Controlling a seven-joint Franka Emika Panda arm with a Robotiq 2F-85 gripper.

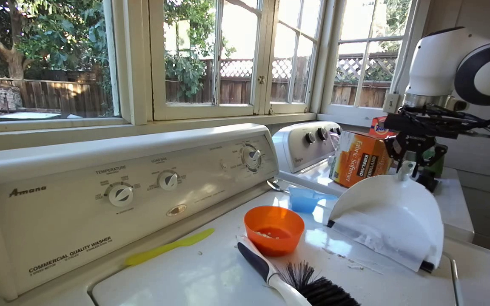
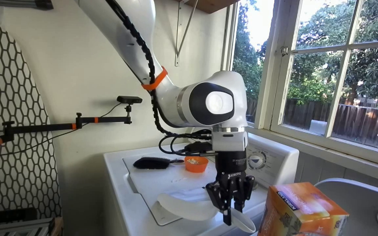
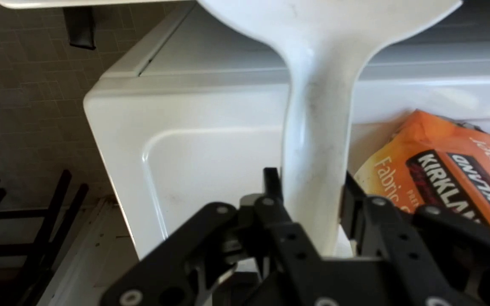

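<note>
My jaws are gripping the dustpan point(image 1: 391, 208) by its handle point(image 3: 317, 140), its scoop point(image 3: 330, 19) spreading toward twelve o'clock in the wrist view, and I'm judging it light, stiff and slick, best held mid-handle.

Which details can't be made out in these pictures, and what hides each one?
Pale bits in the orange bowl: too small to identify in both exterior views.
Red box: lower part behind the fabric softener box in an exterior view.
Green item: partly blocked by the end effector, same view.
Brush: bristles cut off by that view's bottom edge.
Dustpan: pan cut off by the wrist view's top edge.
</note>
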